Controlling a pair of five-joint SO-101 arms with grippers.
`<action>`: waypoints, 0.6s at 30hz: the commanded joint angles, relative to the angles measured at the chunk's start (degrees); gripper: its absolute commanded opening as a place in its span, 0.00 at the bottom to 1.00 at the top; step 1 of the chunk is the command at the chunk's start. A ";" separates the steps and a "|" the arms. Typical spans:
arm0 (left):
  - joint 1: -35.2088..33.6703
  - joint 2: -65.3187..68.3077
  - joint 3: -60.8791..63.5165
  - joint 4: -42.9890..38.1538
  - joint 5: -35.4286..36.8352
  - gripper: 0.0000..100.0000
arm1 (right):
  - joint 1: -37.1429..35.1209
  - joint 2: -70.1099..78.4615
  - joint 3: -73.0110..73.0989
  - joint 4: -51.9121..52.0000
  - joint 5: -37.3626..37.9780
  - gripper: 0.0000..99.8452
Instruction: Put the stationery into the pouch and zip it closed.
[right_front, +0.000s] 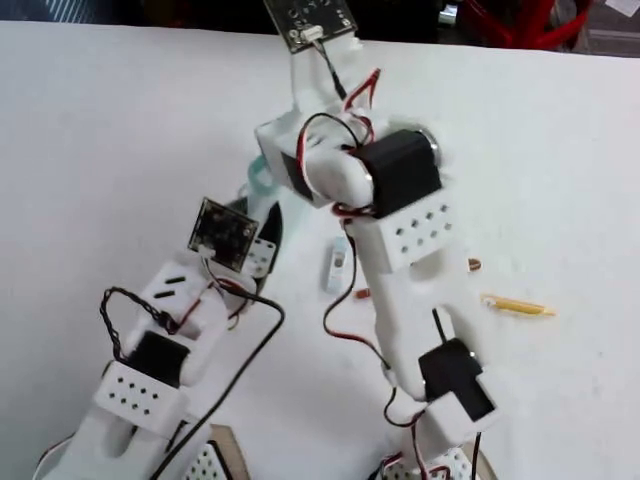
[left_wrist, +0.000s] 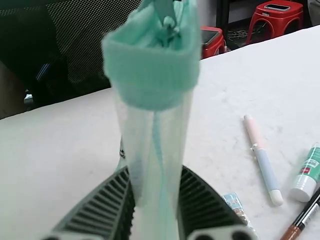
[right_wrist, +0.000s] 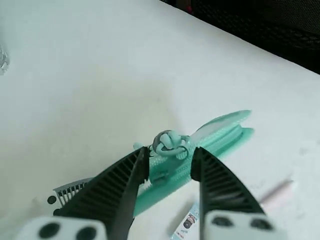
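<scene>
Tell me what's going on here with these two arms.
The left arm's jaws are shut on one end of the mint pouch, which is held up off the table. The right arm's jaws are open, with the zipper pull between their tips but not clearly pinched. A pen, a green-and-white tube and other stationery lie on the table outside the pouch, so filling it is not done.

A robotics lab: white table (right_front: 100, 120), red stools (left_wrist: 274, 15), mesh chair (left_wrist: 85, 35) behind.
</scene>
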 joint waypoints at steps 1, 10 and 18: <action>0.22 -1.10 -0.35 -1.41 -0.53 0.04 | 0.22 1.98 -0.79 -1.36 0.09 0.14; 0.31 -1.10 -0.26 -1.41 -0.53 0.04 | 0.66 2.24 -0.79 -1.71 0.09 0.01; 0.22 -1.10 -0.26 -1.41 -0.53 0.04 | 0.84 2.15 -0.79 -1.80 0.00 0.02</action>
